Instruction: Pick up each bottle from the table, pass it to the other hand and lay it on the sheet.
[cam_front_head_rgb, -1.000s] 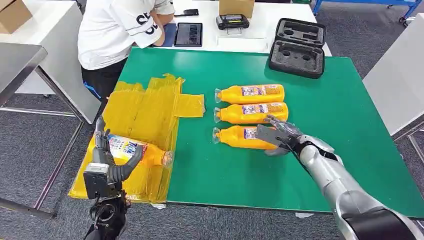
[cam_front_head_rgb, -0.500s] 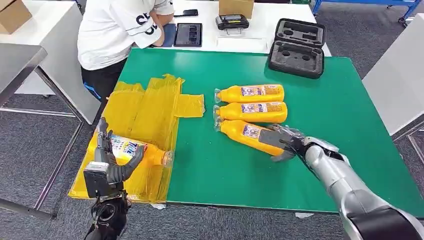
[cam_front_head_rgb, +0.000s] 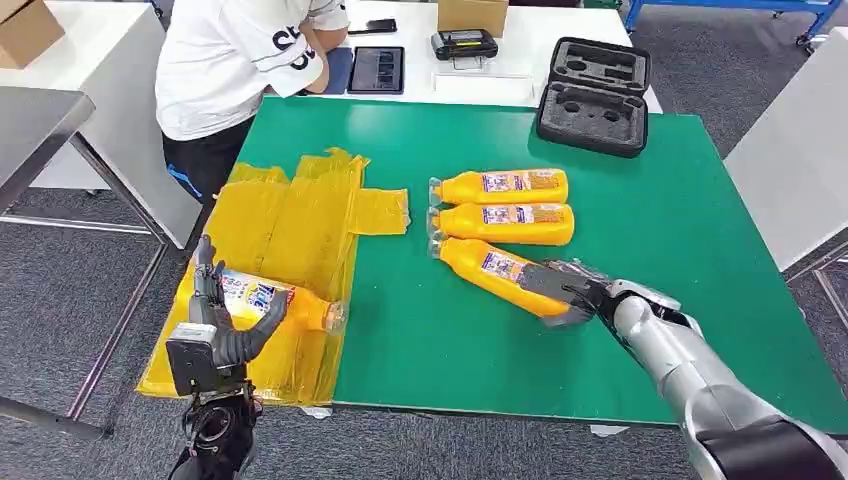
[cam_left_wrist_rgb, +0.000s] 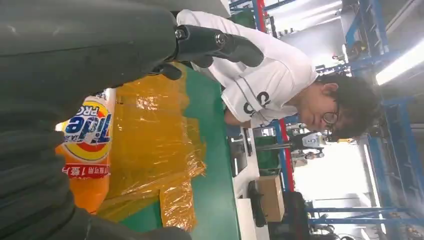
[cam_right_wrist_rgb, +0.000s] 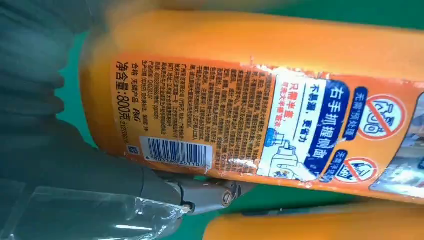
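While the green tabletop (cam_front_head_rgb: 620, 250) carries the whole layout, the yellow sheet (cam_front_head_rgb: 290, 230) covers its left edge and hangs a little past the near-left corner. Two orange bottles lie parallel and untouched near the tabletop's centre: the far bottle (cam_front_head_rgb: 500, 186) and the middle bottle (cam_front_head_rgb: 505, 224), caps toward the sheet. A third, the near bottle (cam_front_head_rgb: 495, 273), lies skewed, cap just beside the middle bottle's cap, base swung toward the near edge. A fourth, the delivered bottle (cam_front_head_rgb: 270, 298), lies on the sheet near the near-left corner.

The right hand (cam_front_head_rgb: 562, 290) grips the base end of the near bottle; the right wrist view shows a finger along the bottle's lower side with a gap between the palm and the base. The left hand (cam_front_head_rgb: 215, 320) stands at the delivered bottle with fingers curved around its label; whether they hold or only touch it cannot be told.

Judged step: securing and lifting the near bottle for handover. The grip sits far toward the base, so the cap end is likely to droop; the lift should go straight up, clear of the middle bottle, with the bottle kept level. The mid-body and cap end should stay exposed for the receiving hand. The left hand should let go of the delivered bottle, without rolling it off the sheet, before moving to receive.

A black foam case (cam_front_head_rgb: 595, 95) rests at the far edge, and a person (cam_front_head_rgb: 240, 60) sits beyond the far-left corner.
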